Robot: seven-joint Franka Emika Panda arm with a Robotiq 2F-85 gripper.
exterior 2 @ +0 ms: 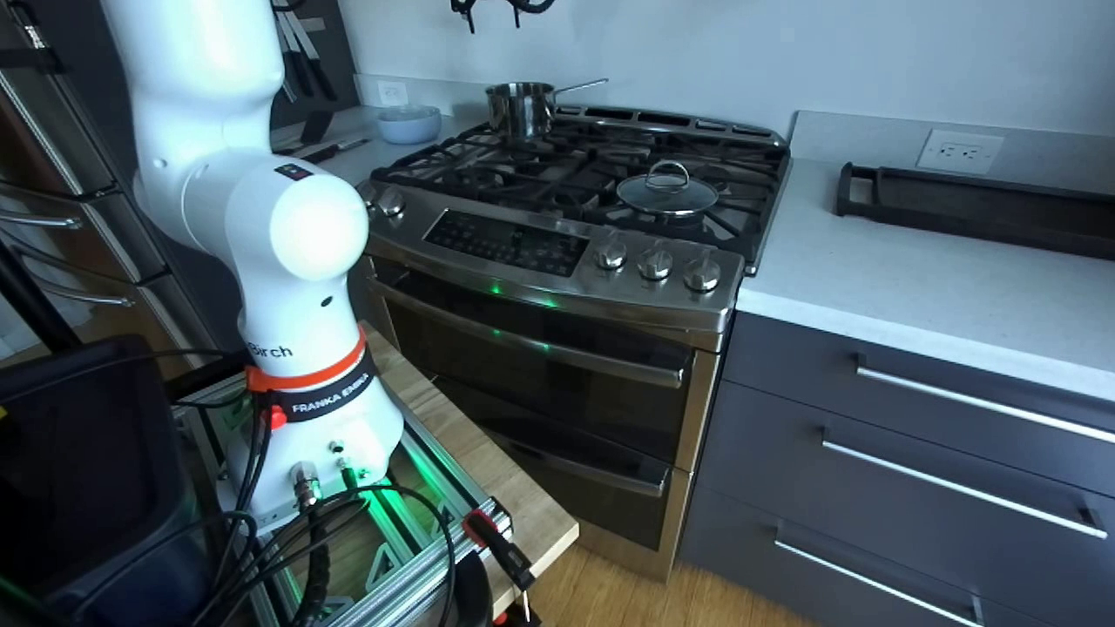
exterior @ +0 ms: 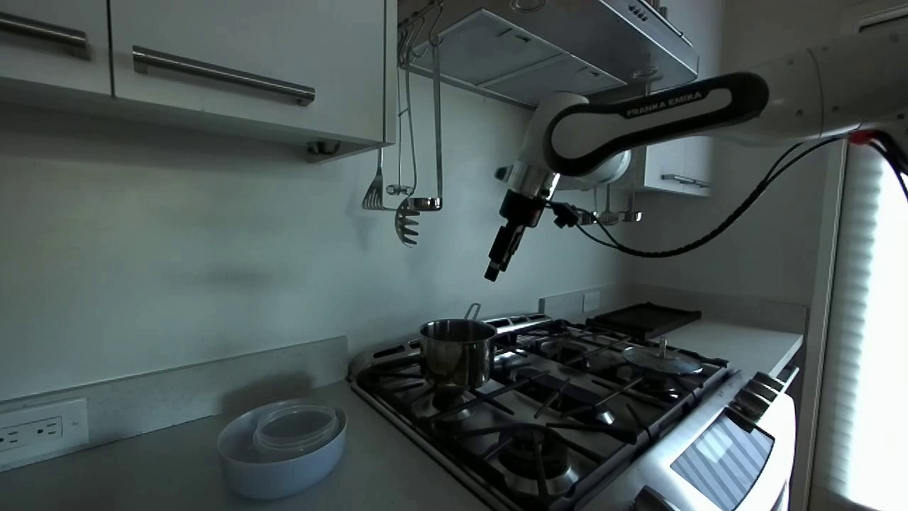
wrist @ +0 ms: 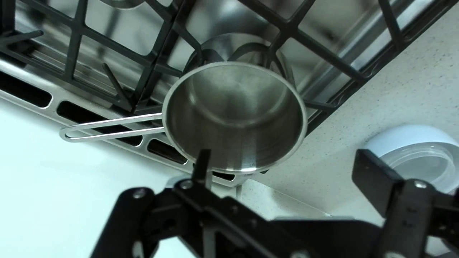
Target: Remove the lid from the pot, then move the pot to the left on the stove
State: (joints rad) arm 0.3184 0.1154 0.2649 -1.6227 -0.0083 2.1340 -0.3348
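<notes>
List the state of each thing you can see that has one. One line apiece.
Pot: uncovered, empty, upright on the grates
Lid: off the pot, right side up on the grates
Gripper: open, holding nothing
Stove: no flame visible
Oven doors: shut
Drawers: shut
Wall cabinet doors: shut
White bowl: upright on the counter, clear container inside
Utensils: hanging

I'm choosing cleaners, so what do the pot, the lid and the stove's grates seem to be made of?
Pot: shiny metal, likely stainless steel, given its bright reflections. Lid: glossy, probably glass, since dark shapes seem to show through. Grates: matte black, perhaps cast iron; they barely reflect light.
</notes>
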